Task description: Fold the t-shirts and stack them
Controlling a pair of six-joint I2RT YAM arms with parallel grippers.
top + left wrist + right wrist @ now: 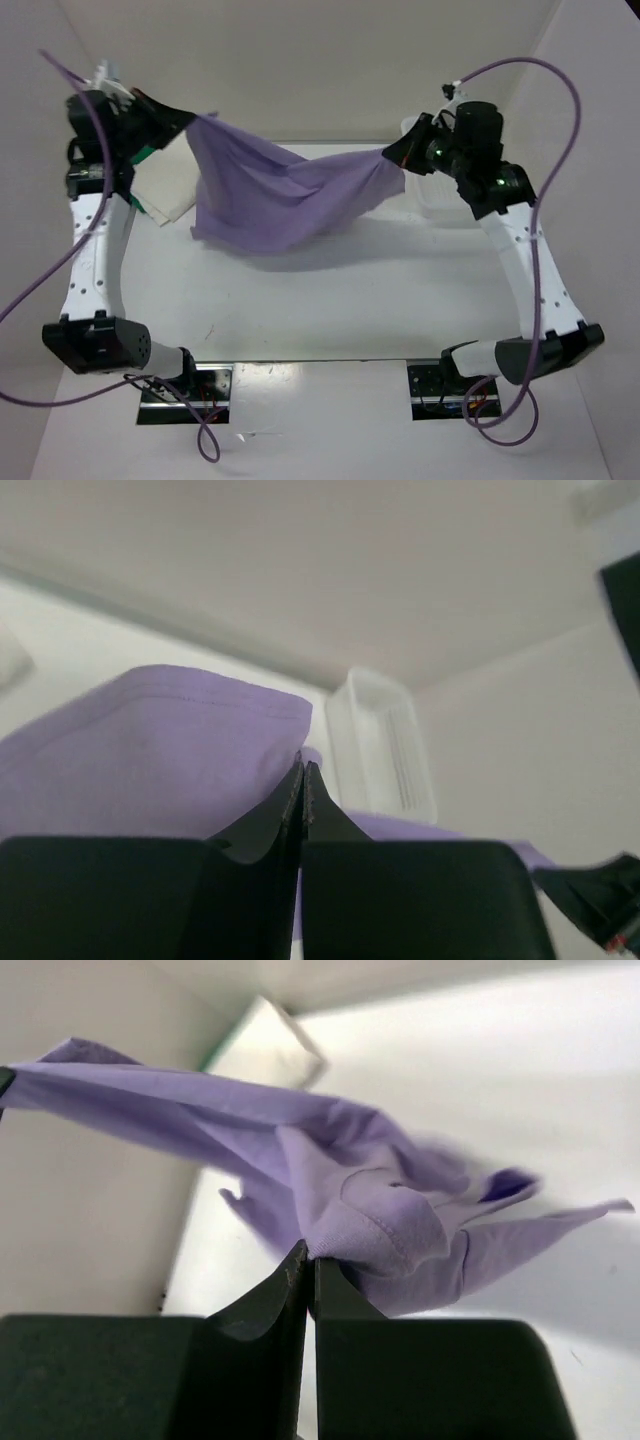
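The lavender t-shirt (270, 195) hangs above the rear of the table (330, 300). It is stretched sideways between two raised corners, and its middle sags in creases. The cream-white t-shirt (172, 192) lies folded flat at the table's rear left corner. The green t-shirt (148, 156) shows only as slivers along the cream one's left edge.

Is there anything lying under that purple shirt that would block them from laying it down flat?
Nothing visible does. The purple shirt hangs pinched between the left gripper and right gripper over the table. The cream shirt lies to its left, the white basket to its right, neither plainly underneath.
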